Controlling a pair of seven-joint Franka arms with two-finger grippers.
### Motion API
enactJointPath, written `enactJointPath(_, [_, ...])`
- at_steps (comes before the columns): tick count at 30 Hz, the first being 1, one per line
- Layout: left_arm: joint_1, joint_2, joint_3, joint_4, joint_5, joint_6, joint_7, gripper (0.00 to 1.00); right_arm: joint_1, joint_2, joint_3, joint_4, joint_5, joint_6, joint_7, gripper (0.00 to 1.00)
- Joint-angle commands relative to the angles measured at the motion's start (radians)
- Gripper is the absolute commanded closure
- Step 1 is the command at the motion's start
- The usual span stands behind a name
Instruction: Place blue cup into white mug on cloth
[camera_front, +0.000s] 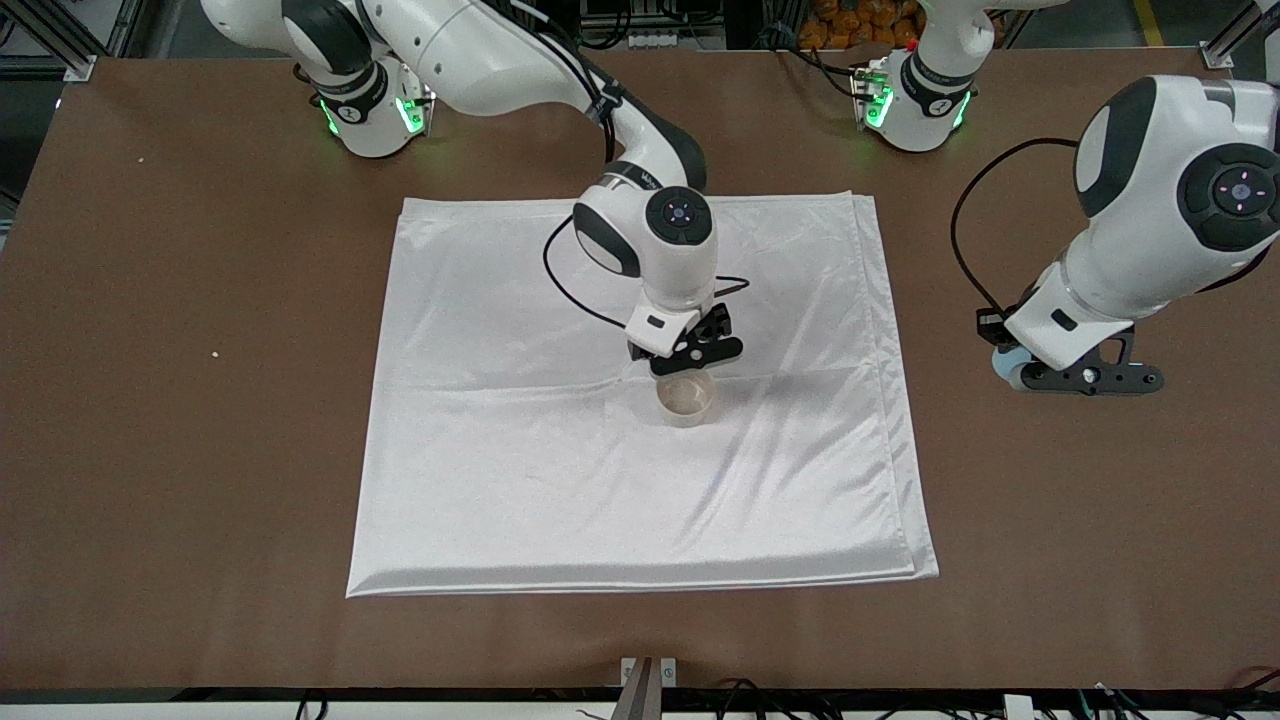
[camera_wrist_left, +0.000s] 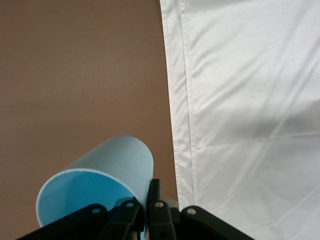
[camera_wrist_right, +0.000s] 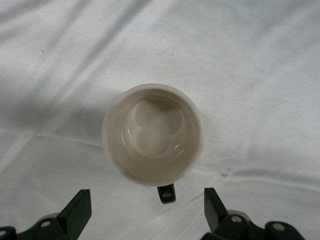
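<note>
The white mug (camera_front: 685, 397) stands upright and empty on the cloth (camera_front: 520, 470), near its middle. My right gripper (camera_front: 690, 352) hovers just over the mug's handle side, open and empty. In the right wrist view the mug (camera_wrist_right: 152, 132) shows its black handle (camera_wrist_right: 166, 193) between the spread fingers (camera_wrist_right: 79, 209), untouched. My left gripper (camera_front: 1012, 368) is over the bare table beside the cloth, at the left arm's end. It is shut on the blue cup (camera_front: 1002, 360). In the left wrist view the fingers (camera_wrist_left: 154, 197) pinch the wall of the cup (camera_wrist_left: 107, 167), which lies tilted on its side.
The brown table (camera_front: 200, 450) surrounds the cloth. The cloth's folded edge (camera_wrist_left: 180, 125) runs close to the held cup. Small crumbs (camera_front: 214, 353) lie on the table toward the right arm's end.
</note>
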Motion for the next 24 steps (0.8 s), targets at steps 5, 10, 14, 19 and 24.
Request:
enactJointPath(5, [0.005,-0.024,-0.03,0.047,-0.025,-0.09,0.001,1.0,-0.102,-0.23,0.05,-0.122,-0.009,-0.107,0.013,0.0])
enactJointPath(10, [0.005,-0.042,-0.052,0.047,-0.028,-0.11,-0.008,1.0,-0.188,-0.389,0.079,-0.26,-0.007,-0.108,0.001,0.0])
enactJointPath(14, [0.005,-0.044,-0.075,0.047,-0.028,-0.122,-0.017,1.0,-0.255,-0.495,0.087,-0.326,-0.004,-0.119,-0.046,0.0])
enactJointPath(19, [0.005,-0.042,-0.107,0.048,-0.028,-0.124,-0.026,1.0,-0.361,-0.581,0.113,-0.34,0.005,-0.192,-0.123,0.0])
enactJointPath(24, [-0.003,-0.038,-0.145,0.048,-0.026,-0.124,-0.042,1.0,-0.493,-0.649,0.127,-0.342,0.072,-0.268,-0.209,0.0])
